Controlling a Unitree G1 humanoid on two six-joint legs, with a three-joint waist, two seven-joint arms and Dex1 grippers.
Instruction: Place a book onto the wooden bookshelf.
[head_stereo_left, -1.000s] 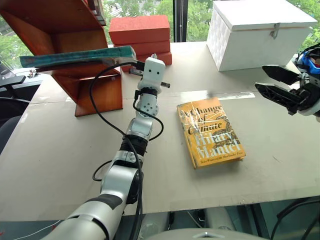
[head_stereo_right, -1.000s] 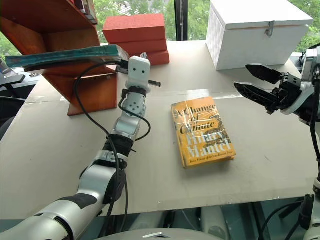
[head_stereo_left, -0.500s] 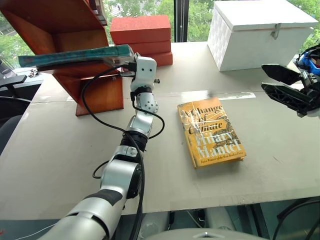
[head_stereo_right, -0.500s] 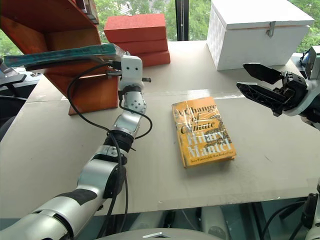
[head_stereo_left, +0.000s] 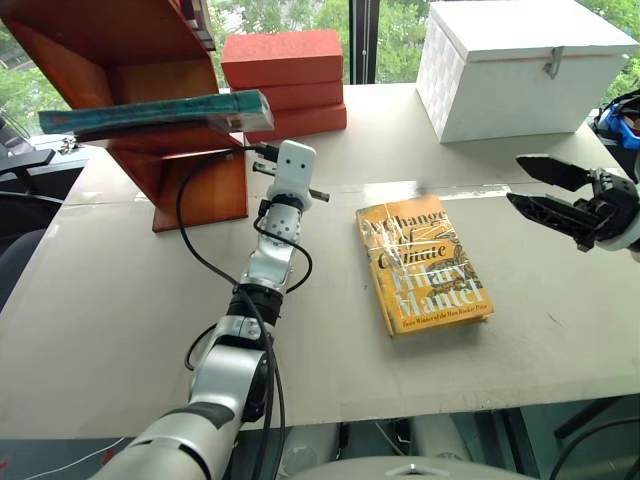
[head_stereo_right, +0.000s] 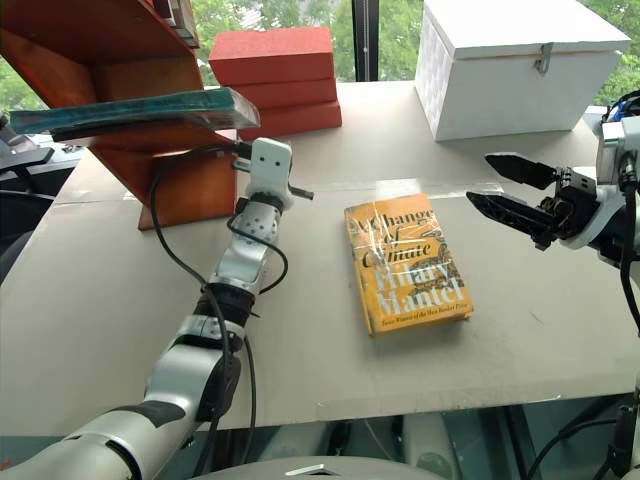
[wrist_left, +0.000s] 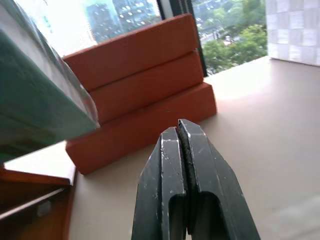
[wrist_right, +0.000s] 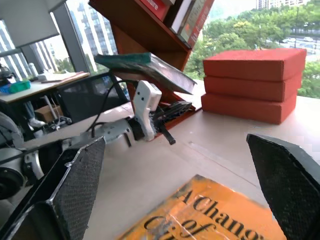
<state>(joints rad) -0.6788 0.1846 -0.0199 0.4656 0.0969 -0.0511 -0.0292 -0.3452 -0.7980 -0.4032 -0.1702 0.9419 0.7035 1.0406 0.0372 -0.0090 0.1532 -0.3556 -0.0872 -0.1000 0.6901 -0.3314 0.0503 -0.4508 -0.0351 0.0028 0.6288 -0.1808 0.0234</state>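
Observation:
The teal book (head_stereo_left: 160, 110) in shiny wrap lies flat on a board of the reddish-brown wooden bookshelf (head_stereo_left: 200, 195), with its right end jutting past the wood. Just below that jutting corner, my left gripper (head_stereo_left: 262, 152) hangs apart from the book. The left wrist view shows its fingers (wrist_left: 165, 160) pressed together with nothing between them, and the book's corner (wrist_left: 35, 110) off to one side. My right gripper (head_stereo_left: 530, 187) hovers open over the table's right side, holding nothing. The right wrist view also shows the book (wrist_right: 145, 65) on the shelf.
A yellow-orange book (head_stereo_left: 420, 265) lies flat mid-table between the two arms. Stacked red-orange blocks (head_stereo_left: 285, 75) stand behind the left gripper beside the shelf. A white box (head_stereo_left: 520, 65) sits at the back right. Upright books (wrist_right: 187, 15) fill the shelf's upper level.
My left gripper has sunk from the teal book's right end and now sits below it; the book stays on the shelf. The right gripper has dropped a little.

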